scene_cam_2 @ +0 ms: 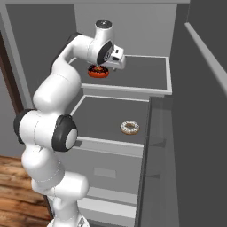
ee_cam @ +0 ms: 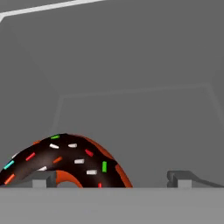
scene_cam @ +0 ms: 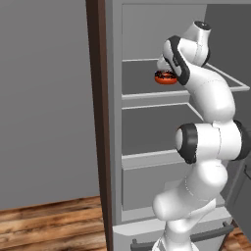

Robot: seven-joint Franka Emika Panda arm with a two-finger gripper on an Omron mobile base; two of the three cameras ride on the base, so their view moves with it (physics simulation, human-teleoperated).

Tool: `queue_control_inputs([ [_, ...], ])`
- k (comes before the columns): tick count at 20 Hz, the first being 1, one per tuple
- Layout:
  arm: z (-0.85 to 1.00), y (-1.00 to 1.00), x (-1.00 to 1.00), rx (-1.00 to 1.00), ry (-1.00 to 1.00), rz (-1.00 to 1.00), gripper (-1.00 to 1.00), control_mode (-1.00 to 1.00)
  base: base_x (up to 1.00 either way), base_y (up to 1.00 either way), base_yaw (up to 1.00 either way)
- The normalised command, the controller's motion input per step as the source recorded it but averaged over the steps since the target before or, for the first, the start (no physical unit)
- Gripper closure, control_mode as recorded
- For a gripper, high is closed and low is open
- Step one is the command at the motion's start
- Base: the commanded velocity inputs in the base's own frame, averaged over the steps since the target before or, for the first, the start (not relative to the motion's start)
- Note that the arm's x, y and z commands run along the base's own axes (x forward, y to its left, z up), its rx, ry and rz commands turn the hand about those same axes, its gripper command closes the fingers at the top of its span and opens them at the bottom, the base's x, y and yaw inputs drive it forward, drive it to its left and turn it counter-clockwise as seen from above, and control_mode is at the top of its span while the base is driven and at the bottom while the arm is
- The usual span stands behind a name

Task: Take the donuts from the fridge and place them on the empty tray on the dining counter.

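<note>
The fridge (scene_cam: 115, 122) stands open with my arm reaching onto its upper shelf (scene_cam_2: 148, 71). A reddish-orange donut with dark chocolate icing (scene_cam_2: 98, 72) (scene_cam: 165, 77) lies on that shelf. My gripper (scene_cam_2: 107, 66) hangs just over it, open. In the hand view the chocolate donut (ee_cam: 74, 159) arches around the left fingertip (ee_cam: 43, 178), while the right fingertip (ee_cam: 183, 178) stands over bare shelf; the gripper (ee_cam: 113, 179) holds nothing. A pale donut with white icing (scene_cam_2: 130, 127) rests on the middle shelf (scene_cam_2: 102, 117). The tray and the dining counter are out of view.
The open fridge door (scene_cam_2: 204, 111) and its grey door shelf (scene_cam_2: 155, 150) stand close on the right. A dark brown panel (scene_cam: 98, 122) borders the fridge on the left. The bottom drawer's dark handle (scene_cam: 215, 231) shows low down, over a wood floor (scene_cam: 49, 225).
</note>
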Motion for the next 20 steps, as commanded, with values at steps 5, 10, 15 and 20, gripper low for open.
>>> queue_control_inputs([
  [5, -0.28, 0.00, 0.00, 0.00, 0.00, 0.03, -1.00, -1.00, 0.00, 0.00, 0.00],
  [10, -0.39, 0.00, -0.06, 0.00, 0.00, 0.01, -1.00, -1.00, 0.00, 0.00, 0.00],
  [15, -0.50, 0.00, 0.00, -0.01, 0.03, -0.05, -1.00, -1.00, 0.00, 0.00, 0.00],
  [20, -0.81, 0.31, -0.05, -0.03, 0.12, -0.09, 1.00, -1.00, 0.00, 0.00, 0.00],
])
